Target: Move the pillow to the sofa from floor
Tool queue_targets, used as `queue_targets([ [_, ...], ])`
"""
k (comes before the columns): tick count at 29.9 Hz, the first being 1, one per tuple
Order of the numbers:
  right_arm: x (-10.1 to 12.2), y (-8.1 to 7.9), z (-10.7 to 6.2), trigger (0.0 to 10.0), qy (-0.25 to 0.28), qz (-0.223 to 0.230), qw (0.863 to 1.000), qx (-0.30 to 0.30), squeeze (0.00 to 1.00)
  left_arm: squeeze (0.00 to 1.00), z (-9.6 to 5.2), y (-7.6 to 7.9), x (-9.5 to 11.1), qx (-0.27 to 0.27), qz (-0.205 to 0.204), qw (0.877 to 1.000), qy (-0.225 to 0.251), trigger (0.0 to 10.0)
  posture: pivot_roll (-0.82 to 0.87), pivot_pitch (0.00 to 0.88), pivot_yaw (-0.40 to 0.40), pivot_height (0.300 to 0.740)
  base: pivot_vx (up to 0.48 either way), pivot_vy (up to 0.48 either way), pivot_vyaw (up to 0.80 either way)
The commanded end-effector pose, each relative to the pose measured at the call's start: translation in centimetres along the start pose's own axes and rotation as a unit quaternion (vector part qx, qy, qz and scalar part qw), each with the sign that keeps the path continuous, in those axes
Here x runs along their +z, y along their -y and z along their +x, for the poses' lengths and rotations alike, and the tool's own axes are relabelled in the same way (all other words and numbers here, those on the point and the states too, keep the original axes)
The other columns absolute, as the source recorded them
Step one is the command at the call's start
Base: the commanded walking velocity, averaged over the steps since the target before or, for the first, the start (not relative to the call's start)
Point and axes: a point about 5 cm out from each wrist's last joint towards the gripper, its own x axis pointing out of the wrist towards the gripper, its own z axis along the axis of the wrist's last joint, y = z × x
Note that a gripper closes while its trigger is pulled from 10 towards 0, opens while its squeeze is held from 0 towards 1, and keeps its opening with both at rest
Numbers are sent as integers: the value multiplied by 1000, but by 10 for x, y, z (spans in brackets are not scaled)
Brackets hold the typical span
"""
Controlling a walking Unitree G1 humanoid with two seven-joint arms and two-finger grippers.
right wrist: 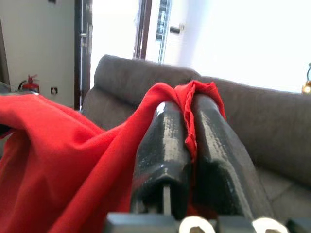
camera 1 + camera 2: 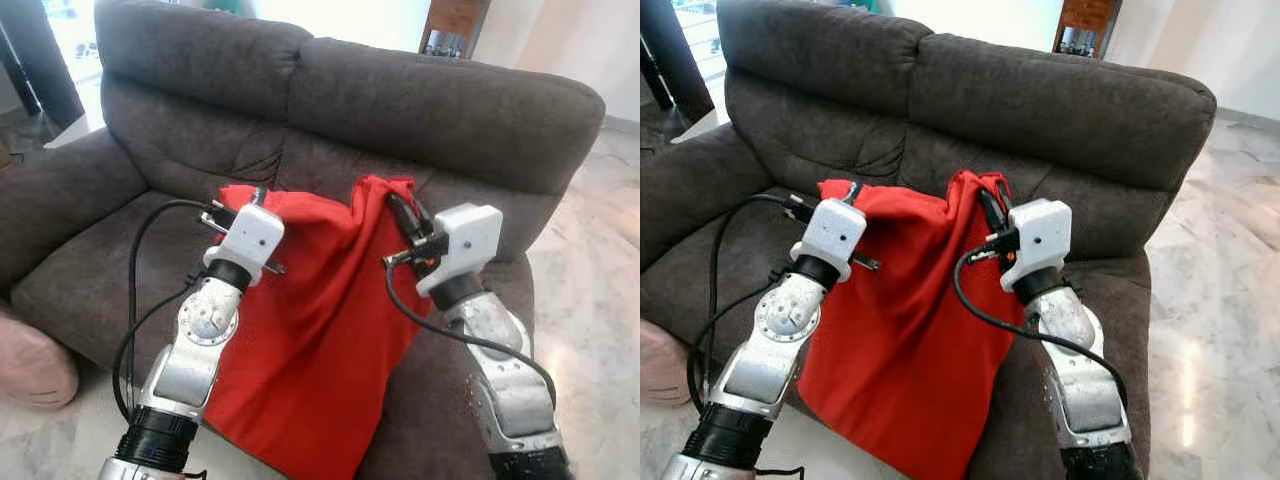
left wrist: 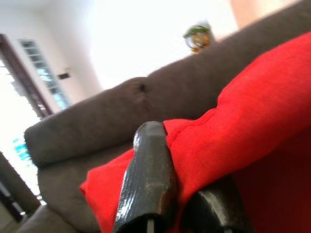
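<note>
Now red pillow [image 2: 310, 330] hangs over dark grey sofa [image 2: 420, 110] seat edge, upper corners pinched between left jaws [image 2: 232, 207] and right jaws [image 2: 405, 215]; pale marble floor [image 2: 600, 290] alongside.

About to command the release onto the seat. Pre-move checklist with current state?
1. Left tool pinching a top corner of the red pillow: ok.
2. Right tool clamped on the other corner: ok.
3. Pillow top over the sofa seat: ok.
4. Pillow bottom on the seat: not ok, it hangs past the front edge.
5. Pink cushion on the floor, apart from the pillow: ok.
</note>
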Motion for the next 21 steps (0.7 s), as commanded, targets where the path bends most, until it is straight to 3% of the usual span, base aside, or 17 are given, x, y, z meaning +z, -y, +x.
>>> queue_targets([
  [1, 36, 5, 8, 10000, 86, -12, 996, -9, 0, 0, 10, -9, 30, 20, 0, 997, 71, 10000, 108, 0, -68, 740, 0, 0, 0],
  [6, 54, 6, 14, 10000, 119, -17, 993, -9, 0, 0, 15, -23, 41, 43, 9, 995, 92, 10000, 109, 0, -70, 740, 0, 0, 0],
  [10, 56, 7, 15, 10000, 124, -9, 992, -12, 0, 0, 17, -24, 43, 42, 5, 995, 93, 10000, 110, 0, -70, 740, 0, 0, 0],
  [21, 23, 2, 5, 10000, 51, -5, 999, 7, 0, 0, 9, -5, 27, -12, -1, 998, 56, 10000, 106, 0, -71, 740, 0, 0, 0],
])
